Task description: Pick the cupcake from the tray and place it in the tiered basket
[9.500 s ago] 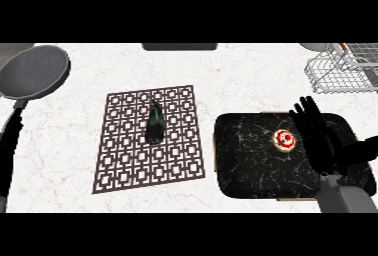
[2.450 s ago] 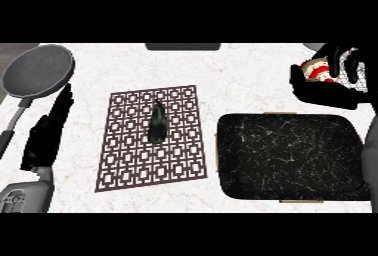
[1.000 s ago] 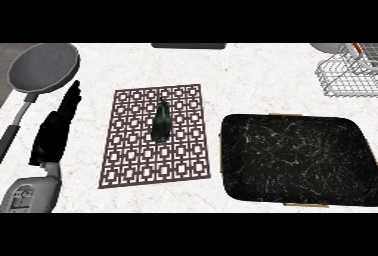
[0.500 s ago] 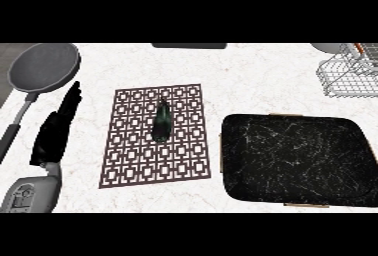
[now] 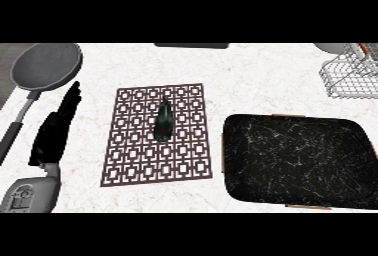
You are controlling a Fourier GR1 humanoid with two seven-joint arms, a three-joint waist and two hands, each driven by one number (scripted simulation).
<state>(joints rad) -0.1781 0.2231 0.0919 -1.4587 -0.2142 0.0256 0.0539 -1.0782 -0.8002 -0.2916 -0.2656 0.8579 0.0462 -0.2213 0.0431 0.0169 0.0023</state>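
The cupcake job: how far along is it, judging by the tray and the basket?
Done, by the look of it: the black tray holds no cupcake. In hand: nothing, since the left hand lies open on the counter by the patterned mat and the right hand is out of view. Left: I cannot confirm the finish, as only a corner of the wire basket shows and no cupcake is visible there.

light: bright, even | shadows: faint | glare: none | blur: none
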